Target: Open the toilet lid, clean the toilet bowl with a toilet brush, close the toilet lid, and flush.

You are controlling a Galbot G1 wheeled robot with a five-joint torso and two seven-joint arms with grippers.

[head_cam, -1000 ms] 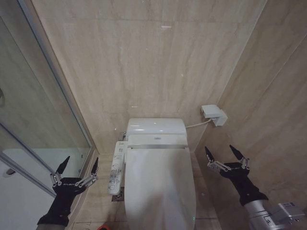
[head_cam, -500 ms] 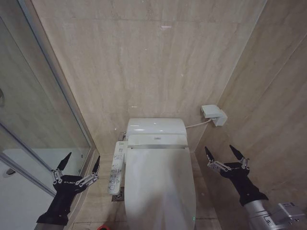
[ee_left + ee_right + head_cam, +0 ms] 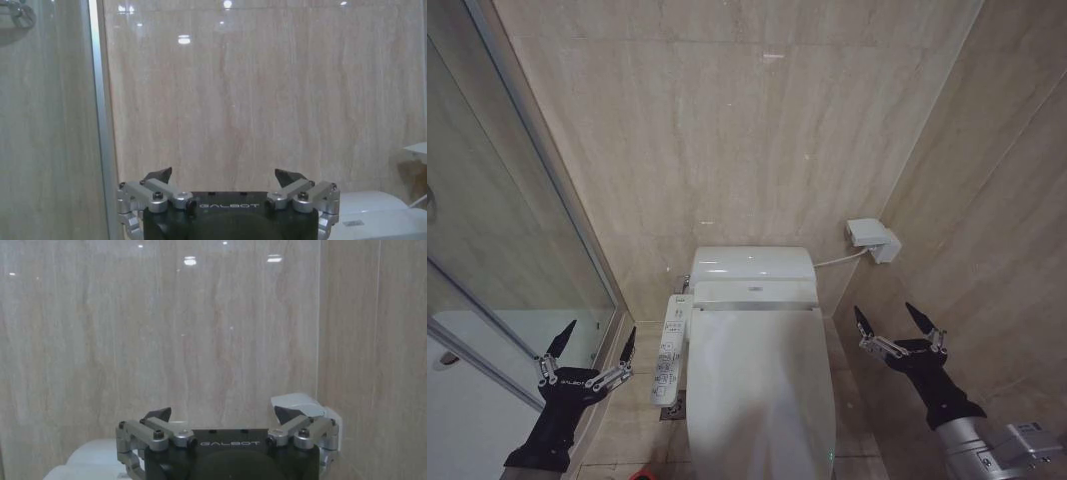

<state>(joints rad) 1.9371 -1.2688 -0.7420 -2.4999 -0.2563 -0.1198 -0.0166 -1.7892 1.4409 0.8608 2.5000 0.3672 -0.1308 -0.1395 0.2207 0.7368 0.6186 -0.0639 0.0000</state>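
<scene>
White toilet lid (image 3: 762, 385) down btwn left pincer (image 3: 594, 338) & right pincer (image 3: 895, 317), both wide.

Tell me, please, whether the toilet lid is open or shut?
Shut: the toilet lid lies flat over the bowl, hiding it.

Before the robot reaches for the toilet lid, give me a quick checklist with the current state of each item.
1. Toilet lid down flat, ready to lift: ok.
2. Left gripper open and empty, hovering left of the toilet near the side control panel: ok.
3. Right gripper open and empty, hovering right of the toilet by the wall: ok.
4. Nothing resting on the lid: ok.
5. Yellow strap at the lid edge located: cannot tell.
6. Toilet brush located: cannot tell; a bit of red shows at the bottom edge of the head view.
</scene>
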